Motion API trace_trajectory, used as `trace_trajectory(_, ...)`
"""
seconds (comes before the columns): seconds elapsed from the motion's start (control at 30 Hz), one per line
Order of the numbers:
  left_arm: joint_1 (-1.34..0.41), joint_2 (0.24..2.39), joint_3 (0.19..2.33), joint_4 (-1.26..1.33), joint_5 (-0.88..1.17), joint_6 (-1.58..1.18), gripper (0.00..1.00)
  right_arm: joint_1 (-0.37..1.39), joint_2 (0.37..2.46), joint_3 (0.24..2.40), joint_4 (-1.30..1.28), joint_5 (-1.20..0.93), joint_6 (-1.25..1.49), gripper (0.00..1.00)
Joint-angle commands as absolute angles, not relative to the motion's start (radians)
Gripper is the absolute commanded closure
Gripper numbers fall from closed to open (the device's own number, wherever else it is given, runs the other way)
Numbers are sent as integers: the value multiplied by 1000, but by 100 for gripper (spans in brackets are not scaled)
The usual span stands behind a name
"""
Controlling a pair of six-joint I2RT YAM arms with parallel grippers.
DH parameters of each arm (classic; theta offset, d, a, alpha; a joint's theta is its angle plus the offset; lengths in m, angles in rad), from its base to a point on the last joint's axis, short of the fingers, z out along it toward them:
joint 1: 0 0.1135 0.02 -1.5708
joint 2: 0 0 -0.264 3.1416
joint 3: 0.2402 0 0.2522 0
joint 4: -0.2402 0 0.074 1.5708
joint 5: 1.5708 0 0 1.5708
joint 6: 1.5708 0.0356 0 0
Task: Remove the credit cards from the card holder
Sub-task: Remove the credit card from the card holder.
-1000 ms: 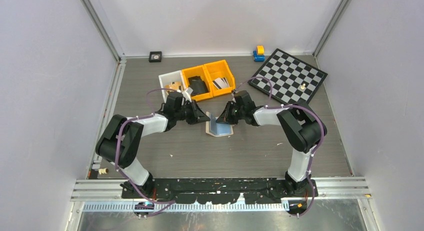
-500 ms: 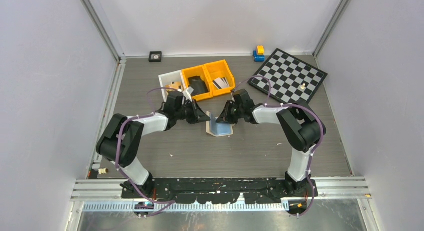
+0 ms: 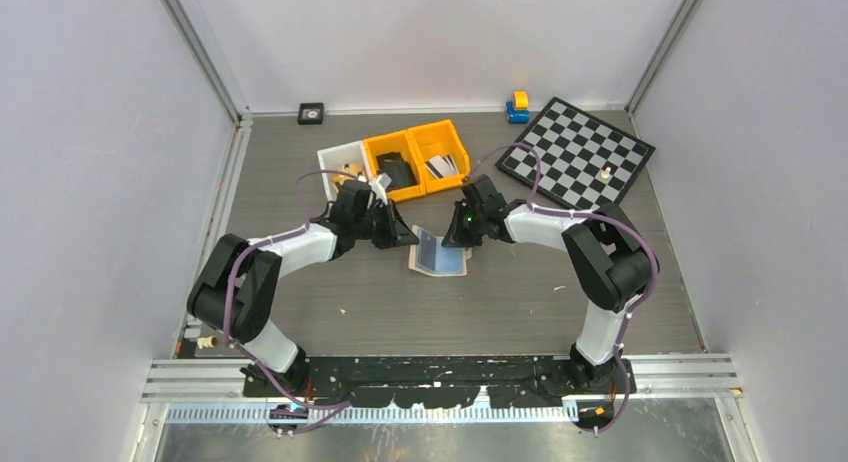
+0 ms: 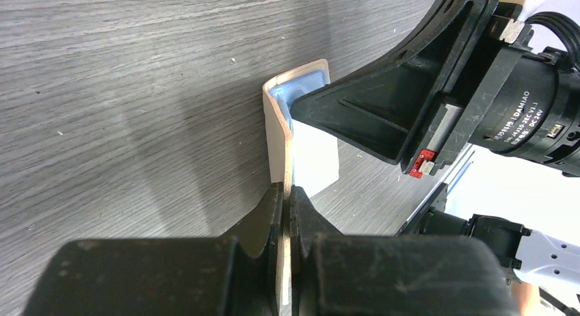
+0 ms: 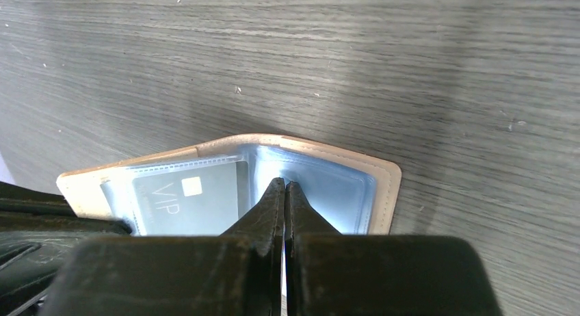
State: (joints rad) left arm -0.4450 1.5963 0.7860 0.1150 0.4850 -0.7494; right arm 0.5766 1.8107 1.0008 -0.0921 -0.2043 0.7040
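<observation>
The beige card holder [image 3: 440, 254] lies open on the table between my arms, its bluish clear pockets facing up. My left gripper [image 3: 408, 238] is shut on its left flap, whose beige edge [image 4: 277, 138] runs up from the jaws [image 4: 288, 193]. My right gripper [image 3: 452, 235] is shut, its tips [image 5: 284, 186] resting on the clear pockets near the fold. I cannot tell if it pinches a pocket sheet. A grey credit card [image 5: 178, 200] marked VIP sits in the left pocket. The right pocket [image 5: 335, 189] looks empty. More cards [image 3: 441, 166] lie in the right orange bin.
A white bin [image 3: 338, 160] and two orange bins [image 3: 392, 147] stand behind the holder; the middle one holds a black wallet-like item [image 3: 396, 172]. A chessboard [image 3: 578, 150] is at back right, with a blue-yellow toy [image 3: 517, 106] and a small black square [image 3: 311, 112] by the back wall.
The card holder has gone from standing in a V to lying flatter and wider open. My right gripper has shifted and turned slightly; my left gripper keeps its hold.
</observation>
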Motion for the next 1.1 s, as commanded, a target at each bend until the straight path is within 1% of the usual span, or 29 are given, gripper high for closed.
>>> trace_trajectory(0.0, -449, 1548, 831, 88, 476, -716, 100, 608, 1824, 1070, -181, -142, 652, 99)
trace_trajectory(0.27, -481, 1573, 856, 71, 479, -704, 100, 630, 1869, 1089, -162, -198, 667, 100)
trace_trajectory(0.47, -543, 1588, 911, -19, 407, -645, 99, 630, 1888, 1094, -151, -222, 675, 100)
trace_trajectory(0.77, -563, 1627, 963, -130, 323, -597, 99, 630, 1879, 1088, -148, -218, 677, 100)
trace_trajectory(0.93, -564, 1626, 971, -163, 275, -585, 99, 615, 1808, 1054, -156, -165, 668, 100)
trace_trajectory(1.07, -556, 1626, 968, -166, 277, -589, 99, 572, 1748, 1010, -128, -185, 685, 100)
